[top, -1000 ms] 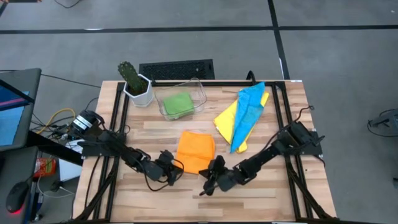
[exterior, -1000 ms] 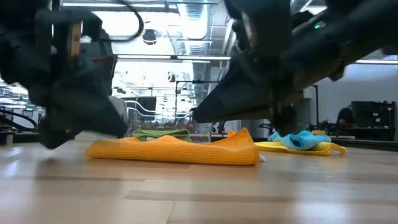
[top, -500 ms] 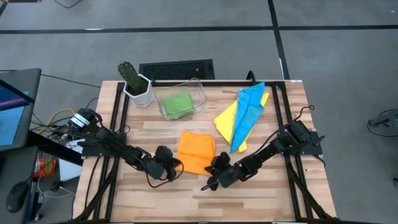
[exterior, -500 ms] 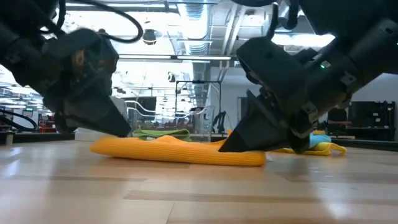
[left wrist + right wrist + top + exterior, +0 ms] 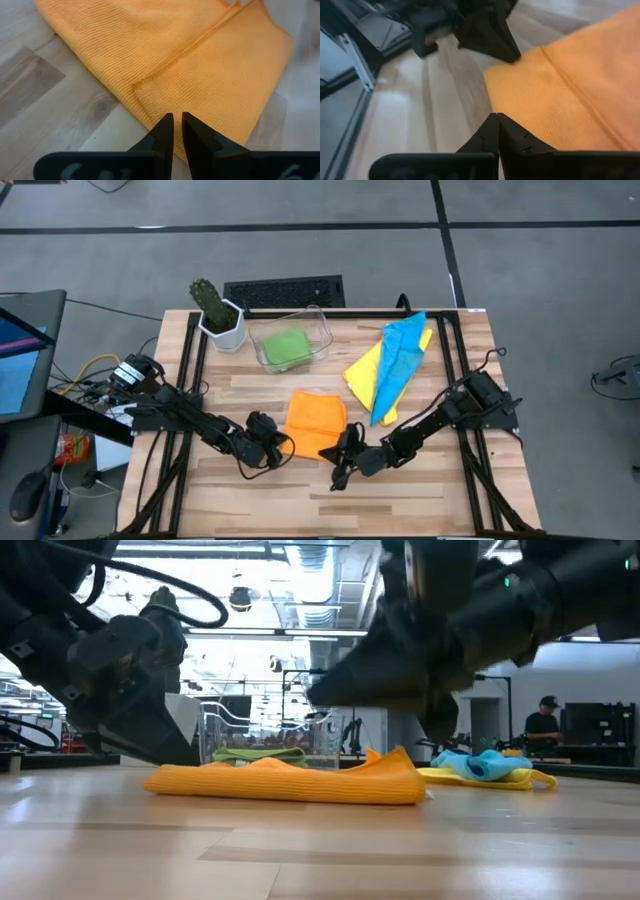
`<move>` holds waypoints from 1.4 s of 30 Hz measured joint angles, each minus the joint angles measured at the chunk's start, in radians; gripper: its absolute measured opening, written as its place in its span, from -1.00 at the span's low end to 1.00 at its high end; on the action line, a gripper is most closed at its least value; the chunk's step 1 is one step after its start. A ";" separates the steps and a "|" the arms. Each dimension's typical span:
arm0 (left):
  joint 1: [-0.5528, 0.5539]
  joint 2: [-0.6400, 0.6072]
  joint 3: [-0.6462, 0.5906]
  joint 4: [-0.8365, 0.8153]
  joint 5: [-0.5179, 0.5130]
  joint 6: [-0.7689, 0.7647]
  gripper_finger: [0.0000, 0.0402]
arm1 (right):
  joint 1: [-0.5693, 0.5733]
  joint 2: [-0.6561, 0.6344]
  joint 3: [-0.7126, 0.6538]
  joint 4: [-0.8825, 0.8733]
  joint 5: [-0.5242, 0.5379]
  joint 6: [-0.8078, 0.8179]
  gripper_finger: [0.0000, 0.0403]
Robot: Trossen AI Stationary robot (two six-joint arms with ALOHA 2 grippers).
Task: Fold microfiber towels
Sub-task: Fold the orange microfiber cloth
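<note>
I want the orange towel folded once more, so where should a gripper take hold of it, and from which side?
Probably the near edge of the orange towel, at its two front corners. It lies flat, already doubled, with layered edges showing there. The left gripper and right gripper, both shut, sit by those corners, the left low and the right higher up, but each could come in level from the table's front.

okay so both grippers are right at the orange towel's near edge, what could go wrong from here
1. Both grippers, left and right, look shut with nothing between their fingers. If they lift now, the orange towel probably stays flat on the table.
2. The left wrist view shows the towel's top layer offset from the one under it; a pinch could catch a single layer and skew the fold.
3. The grippers sit close together at the towel's near edge, so they could bump each other.
</note>
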 joint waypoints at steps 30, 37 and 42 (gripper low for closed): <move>-0.040 -0.219 0.002 0.050 -0.011 -0.055 -0.85 | 0.018 0.095 0.040 0.154 -0.028 -0.055 -0.88; -0.045 -0.011 0.002 0.304 -0.031 0.050 -0.85 | -0.012 0.158 0.079 0.149 -0.043 -0.073 -0.90; -0.046 0.150 0.002 0.457 0.030 0.053 -0.85 | -0.028 0.162 0.079 0.094 -0.065 -0.065 -0.87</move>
